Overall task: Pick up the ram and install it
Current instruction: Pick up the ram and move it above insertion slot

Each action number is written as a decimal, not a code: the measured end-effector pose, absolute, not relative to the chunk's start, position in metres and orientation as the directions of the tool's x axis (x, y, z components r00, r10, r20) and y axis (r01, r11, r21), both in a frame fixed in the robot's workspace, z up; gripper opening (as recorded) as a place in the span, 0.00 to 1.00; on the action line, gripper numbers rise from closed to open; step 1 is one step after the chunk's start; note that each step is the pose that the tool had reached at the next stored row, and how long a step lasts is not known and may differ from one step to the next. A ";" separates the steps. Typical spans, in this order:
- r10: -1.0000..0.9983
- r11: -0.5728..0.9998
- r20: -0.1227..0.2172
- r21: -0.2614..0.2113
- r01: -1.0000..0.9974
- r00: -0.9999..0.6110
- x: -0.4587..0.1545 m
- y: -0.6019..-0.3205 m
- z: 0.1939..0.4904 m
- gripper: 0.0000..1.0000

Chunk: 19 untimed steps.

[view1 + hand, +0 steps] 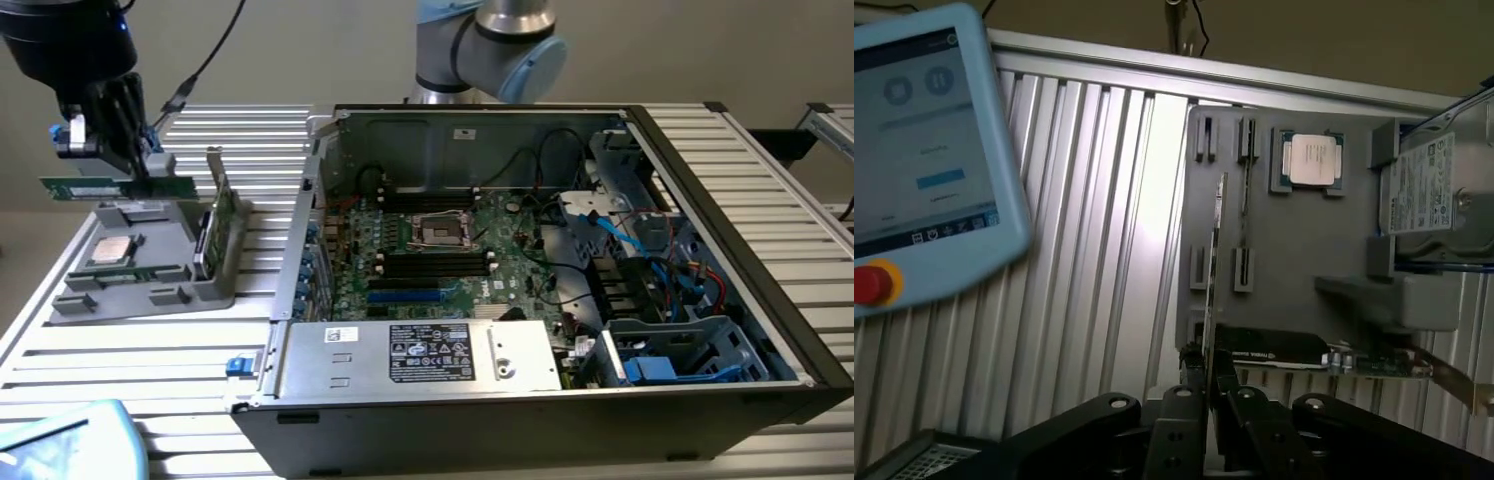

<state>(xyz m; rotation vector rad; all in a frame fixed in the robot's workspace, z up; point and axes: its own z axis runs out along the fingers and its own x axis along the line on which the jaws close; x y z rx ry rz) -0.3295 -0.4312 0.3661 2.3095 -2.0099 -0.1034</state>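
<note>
Starting with the exterior view, the gripper (138,172) was clamped on the ram (83,187), a narrow green stick held level just above the far end of a grey tray (147,290) at the exterior view's left. That tray carried a square silver processor (111,250) lying flat and an expansion card (214,215) standing on edge along its side nearest the case. To the exterior view's right sat an open computer case (747,180), holding a green motherboard (514,250) with black memory slots (434,262), a silver power supply (420,355) along its near edge and a tangle of black and blue cables (641,240). Both stood on a slatted aluminium table (107,350) before a plain beige wall (294,50). In the wrist view, the gripper's (1209,420) black fingers (1179,425) pinched the ram (1214,260), seen edge-on as a thin strip. Beyond it the tray (1294,260) held the processor (1312,160), a silver labelled hard drive (1439,200) and the expansion card (1294,350). A teach pendant (924,150) with a red button (874,283) lay on the table (1104,250).
</note>
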 end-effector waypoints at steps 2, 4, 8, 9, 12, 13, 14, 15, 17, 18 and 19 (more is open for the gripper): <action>-0.990 -0.137 -0.001 0.107 -0.985 0.138 -0.324 -0.432 0.374 0.14; -0.990 -0.138 -0.002 0.112 -0.984 0.138 -0.319 -0.433 0.381 0.14; -0.990 -0.138 -0.006 0.129 -0.982 0.138 -0.312 -0.436 0.385 0.14; -0.990 -0.138 -0.007 0.132 -0.982 0.138 -0.310 -0.437 0.386 0.14; -0.990 -0.138 -0.011 0.140 -0.980 0.138 -0.302 -0.439 0.387 0.14; -0.990 -0.138 -0.012 0.142 -0.980 0.138 -0.299 -0.439 0.388 0.14; -0.990 -0.138 -0.014 0.143 -0.980 0.138 -0.296 -0.440 0.389 0.14; -0.990 -0.138 -0.015 0.144 -0.980 0.138 -0.292 -0.440 0.389 0.14; -0.990 -0.139 -0.018 0.144 -0.980 0.138 -0.283 -0.441 0.390 0.14; -0.990 -0.140 -0.021 0.143 -0.980 0.138 -0.278 -0.441 0.390 0.14; -0.990 -0.140 -0.023 0.143 -0.980 0.138 -0.274 -0.442 0.390 0.14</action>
